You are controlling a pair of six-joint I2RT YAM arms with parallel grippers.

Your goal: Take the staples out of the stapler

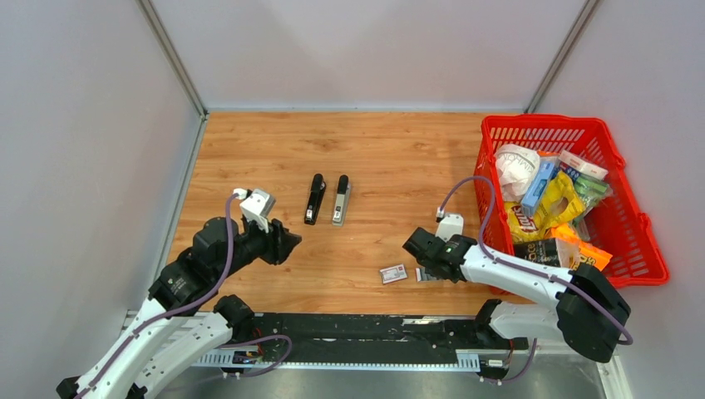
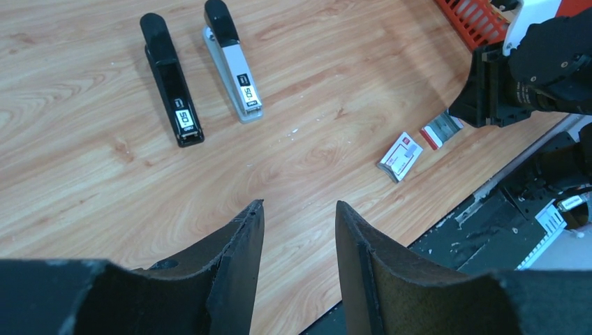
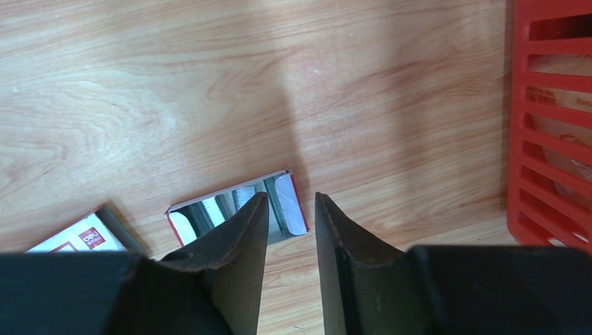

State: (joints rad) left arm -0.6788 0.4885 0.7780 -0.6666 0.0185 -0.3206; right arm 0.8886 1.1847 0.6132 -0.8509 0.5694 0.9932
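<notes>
A black stapler (image 1: 314, 199) and a grey stapler (image 1: 341, 199) lie side by side, closed, at mid-table; both show in the left wrist view, black (image 2: 171, 91) and grey (image 2: 230, 63). My left gripper (image 1: 287, 245) (image 2: 299, 204) is open and empty, near and left of the staplers. My right gripper (image 1: 413, 243) (image 3: 290, 197) is open and empty, hovering at an open red-edged cardboard tray (image 3: 178, 222). Silvery ribbed staples (image 3: 279, 206) lie in that tray. No staples show at the staplers.
A small red-and-white box (image 1: 393, 273) (image 2: 400, 156) lies beside the tray (image 2: 441, 130) near the front edge. A red basket (image 1: 632, 249) (image 3: 551, 139) full of packets stands at the right, close to my right arm. Grey walls enclose the table.
</notes>
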